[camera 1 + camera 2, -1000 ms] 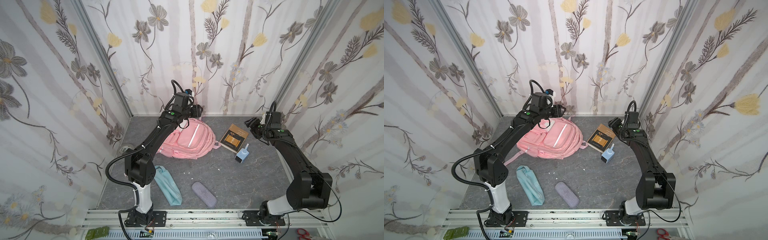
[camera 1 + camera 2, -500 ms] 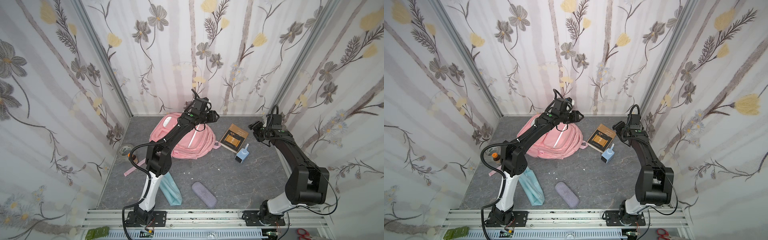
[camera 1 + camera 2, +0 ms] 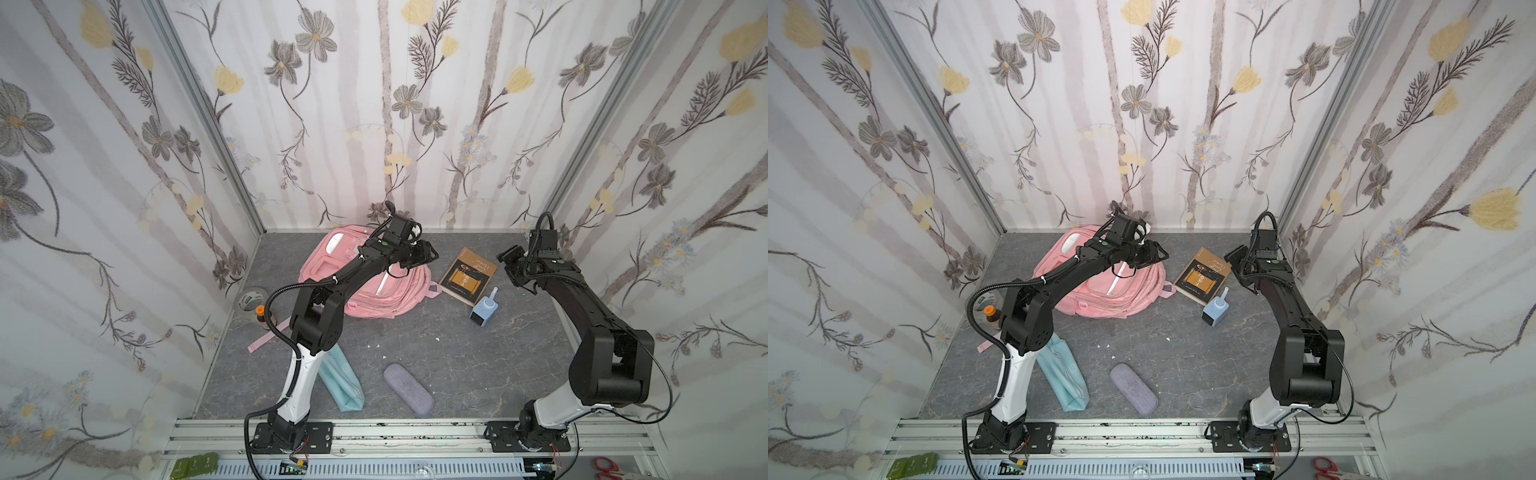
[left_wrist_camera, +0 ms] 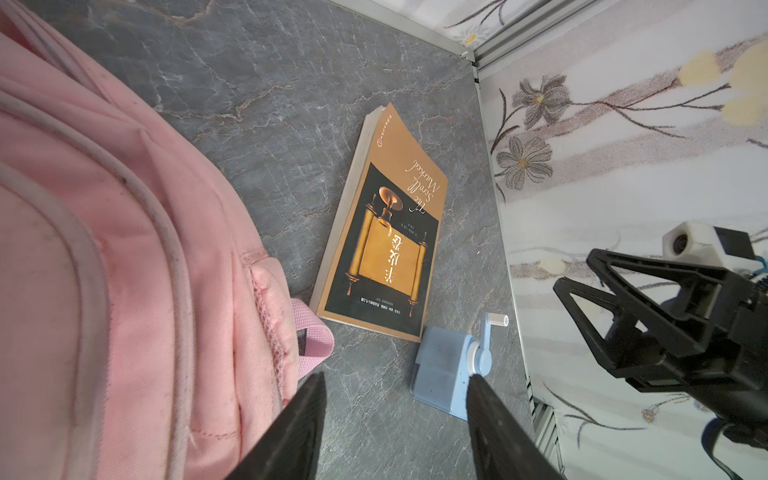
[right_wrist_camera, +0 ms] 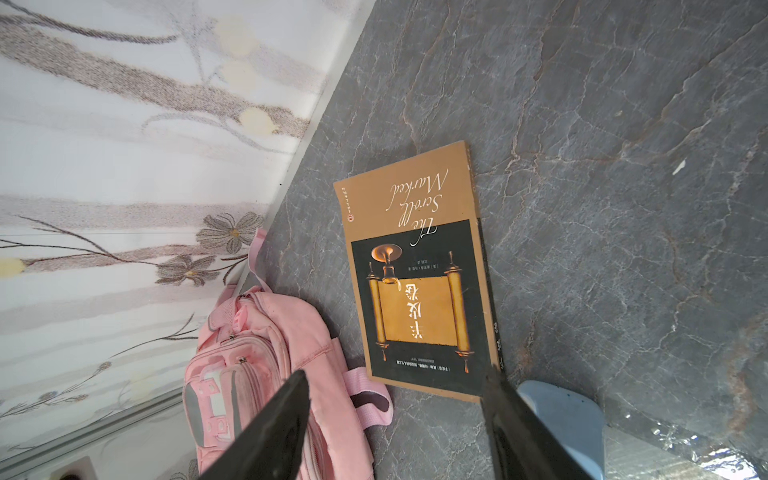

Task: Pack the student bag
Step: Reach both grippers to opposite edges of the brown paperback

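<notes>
The pink student bag (image 3: 390, 295) lies by the floral-papered back wall (image 3: 374, 124), a book (image 3: 468, 272) just beside. The left gripper (image 3: 428, 255) and right gripper (image 3: 509, 259) hover empty, jaws apart. Open grey marbled tabletop (image 3: 457, 357) stretches toward the front rail (image 3: 395, 434).

Book (image 5: 419, 282), centre of frame: the tan band of the cover carries the script title "The Scroll Marked", which reads inverted in both wrist views. The scroll picture (image 5: 419, 309) on the cover's dark panel carries three large white Chinese characters. The small print lines beside and below the scroll picture are too small to read.
</notes>
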